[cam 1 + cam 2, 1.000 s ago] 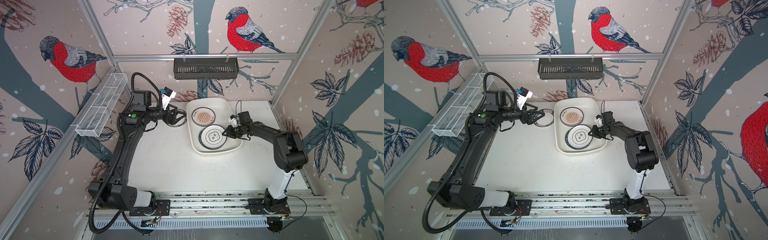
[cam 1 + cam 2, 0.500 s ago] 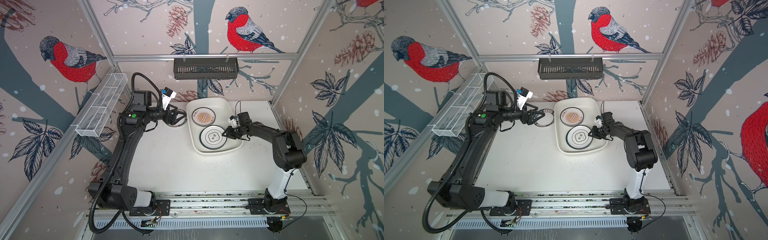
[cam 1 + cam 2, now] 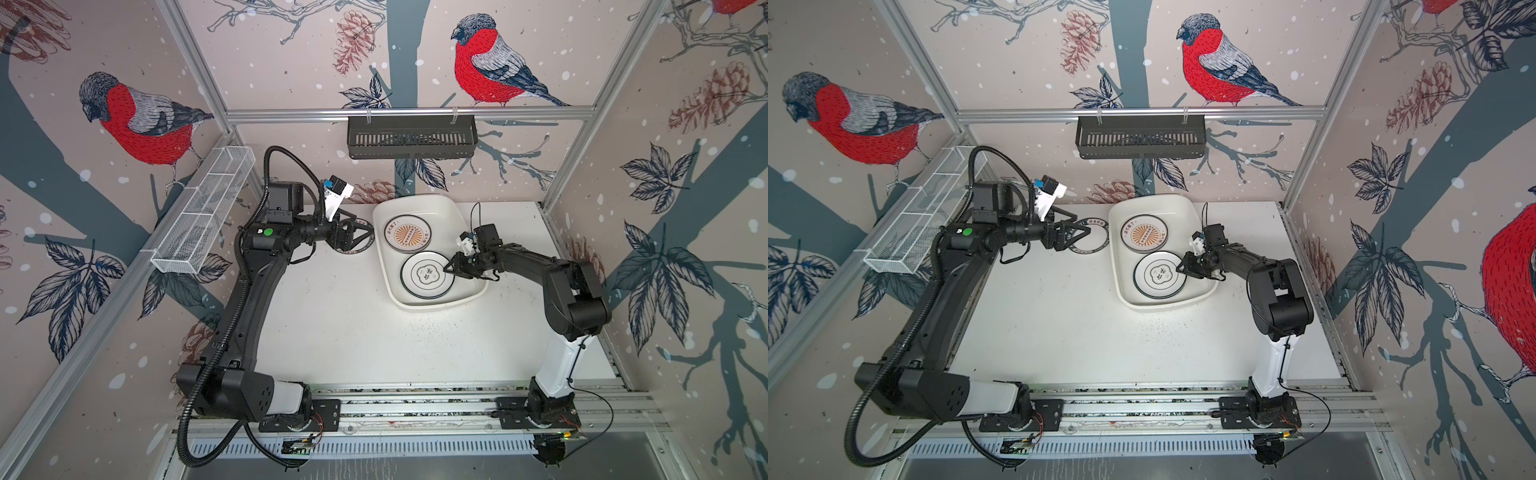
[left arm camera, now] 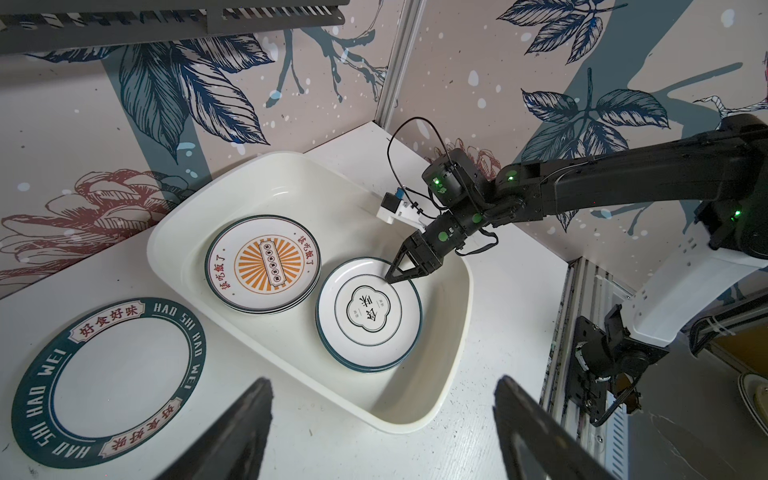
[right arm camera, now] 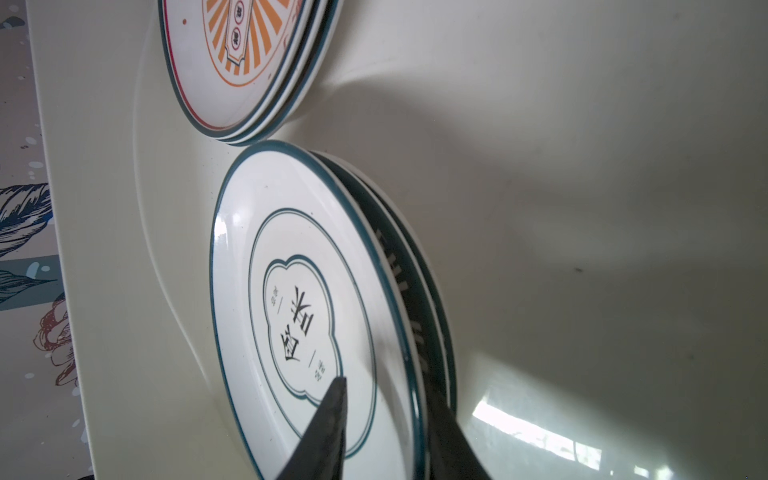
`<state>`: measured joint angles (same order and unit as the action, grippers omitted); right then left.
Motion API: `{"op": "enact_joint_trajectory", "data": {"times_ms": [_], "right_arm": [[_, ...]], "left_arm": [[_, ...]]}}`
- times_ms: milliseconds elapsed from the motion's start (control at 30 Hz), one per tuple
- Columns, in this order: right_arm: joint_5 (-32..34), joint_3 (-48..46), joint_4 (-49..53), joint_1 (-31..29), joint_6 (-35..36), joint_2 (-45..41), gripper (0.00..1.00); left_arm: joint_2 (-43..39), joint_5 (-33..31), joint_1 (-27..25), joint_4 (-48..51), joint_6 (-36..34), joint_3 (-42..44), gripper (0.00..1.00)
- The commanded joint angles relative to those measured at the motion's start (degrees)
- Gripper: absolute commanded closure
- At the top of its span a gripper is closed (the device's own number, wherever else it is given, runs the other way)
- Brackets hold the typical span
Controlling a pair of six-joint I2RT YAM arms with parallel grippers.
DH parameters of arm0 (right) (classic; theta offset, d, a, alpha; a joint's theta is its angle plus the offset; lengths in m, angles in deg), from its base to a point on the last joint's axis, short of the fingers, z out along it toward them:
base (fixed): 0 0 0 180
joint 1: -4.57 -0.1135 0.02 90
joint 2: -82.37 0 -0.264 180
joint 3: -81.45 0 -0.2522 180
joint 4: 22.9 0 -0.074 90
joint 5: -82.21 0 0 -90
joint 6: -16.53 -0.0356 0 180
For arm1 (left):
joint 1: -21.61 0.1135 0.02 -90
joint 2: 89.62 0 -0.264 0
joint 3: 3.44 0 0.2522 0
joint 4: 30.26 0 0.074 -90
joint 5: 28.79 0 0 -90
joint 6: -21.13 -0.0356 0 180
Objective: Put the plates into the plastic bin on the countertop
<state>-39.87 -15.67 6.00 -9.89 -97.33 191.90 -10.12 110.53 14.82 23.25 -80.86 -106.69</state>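
Observation:
The plastic bin (image 3: 440, 305) (image 3: 1158, 307) (image 4: 282, 154) stands at the back middle of the countertop (image 3: 353, 332). It holds two stacks of plates, one topped by an orange sunburst plate (image 3: 407, 235) (image 4: 264, 268) (image 5: 232, 54), the other by a quatrefoil plate (image 3: 426, 274) (image 4: 368, 309) (image 5: 291, 291). My right gripper (image 3: 449, 268) (image 4: 390, 277) (image 5: 386, 395) straddles the quatrefoil plate's rim, its jaws slightly parted, one finger above and one below. A teal lettered plate (image 3: 1096, 245) (image 4: 112, 374) lies on the countertop left of the bin. My left gripper (image 3: 353, 237) (image 4: 383, 380) hovers over it, wide open and holding nothing.
A black slotted basket (image 3: 411, 135) hangs on the back wall above the bin. A white wire-mesh tray (image 3: 203, 220) runs along the left wall. Aluminium rails (image 3: 415, 405) with both arm bases edge the front. Patterned walls close in on three sides.
My right gripper's jaws have parted a little around the quatrefoil plate's rim. The left arm has hardly moved.

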Motion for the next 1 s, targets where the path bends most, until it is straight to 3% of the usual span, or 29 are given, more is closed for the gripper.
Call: {"op": "enact_joint_trajectory", "data": {"times_ms": [0,467,700,967], "right_arm": [[1.44,0.86,1.02,-0.04,-0.29,0.22,0.68],[5.71,3.27,4.7,-0.9,0.38,0.13,0.64],[6.82,4.08,5.58,-1.16,0.42,-0.09,0.63],[9.63,4.34,4.72,-1.12,-0.66,-3.32,0.64]], "left_arm": [[-0.4,0.73,-0.1,-1.82,-0.94,0.02,0.17],[-0.64,0.86,-0.16,-1.59,-1.55,0.2,0.17],[-2.57,-1.22,-0.16,-4.26,-0.34,2.52,0.05],[-2.17,-5.0,-0.16,-6.51,2.58,4.11,0.05]]}}
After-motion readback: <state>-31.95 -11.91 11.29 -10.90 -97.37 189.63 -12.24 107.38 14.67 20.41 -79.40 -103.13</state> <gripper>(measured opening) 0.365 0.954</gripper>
